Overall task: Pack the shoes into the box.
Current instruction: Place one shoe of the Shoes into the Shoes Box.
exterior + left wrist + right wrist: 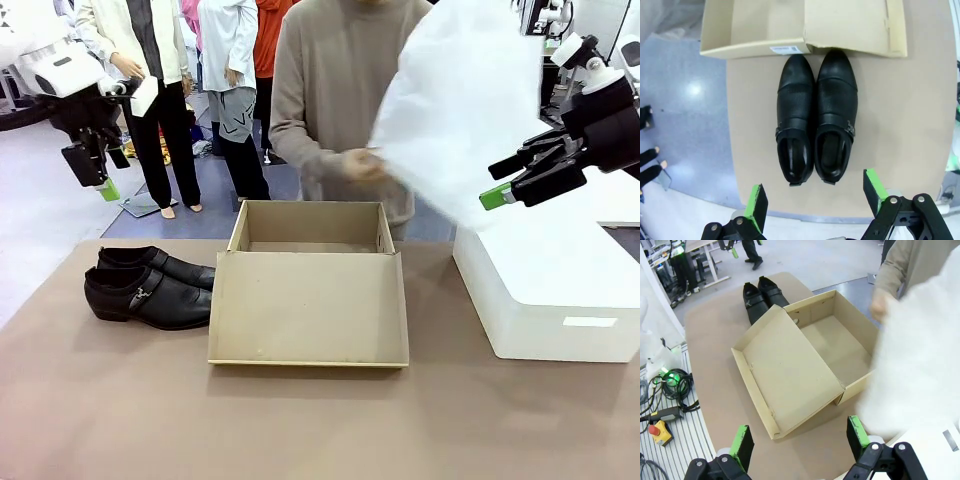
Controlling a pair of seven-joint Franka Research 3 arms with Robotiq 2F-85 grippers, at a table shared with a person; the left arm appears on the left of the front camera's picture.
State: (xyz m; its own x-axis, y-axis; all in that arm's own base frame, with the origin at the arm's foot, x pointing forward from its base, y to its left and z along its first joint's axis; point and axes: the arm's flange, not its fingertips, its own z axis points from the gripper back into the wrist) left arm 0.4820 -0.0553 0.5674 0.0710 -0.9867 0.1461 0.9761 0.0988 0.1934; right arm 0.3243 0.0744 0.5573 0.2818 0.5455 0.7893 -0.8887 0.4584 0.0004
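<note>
Two black shiny shoes (148,288) lie side by side on the table's left, left of the box; in the left wrist view the shoes (816,116) point their toes at the box (790,25). The tan cardboard box (310,262) stands open at the middle, bare inside, its lid flap (308,310) folded toward me. A person behind it holds up a sheet of white tissue paper (460,100) over its right side. My left gripper (95,165) hangs open high above the table's left edge. My right gripper (525,180) is open, high at the right.
A large white rectangular block (550,285) sits on the table's right side. The brown table (300,420) has free room in front of the box. The person's hand (880,305) moves near the box's far wall. Cables and a red stop button (662,432) lie beyond the table's edge.
</note>
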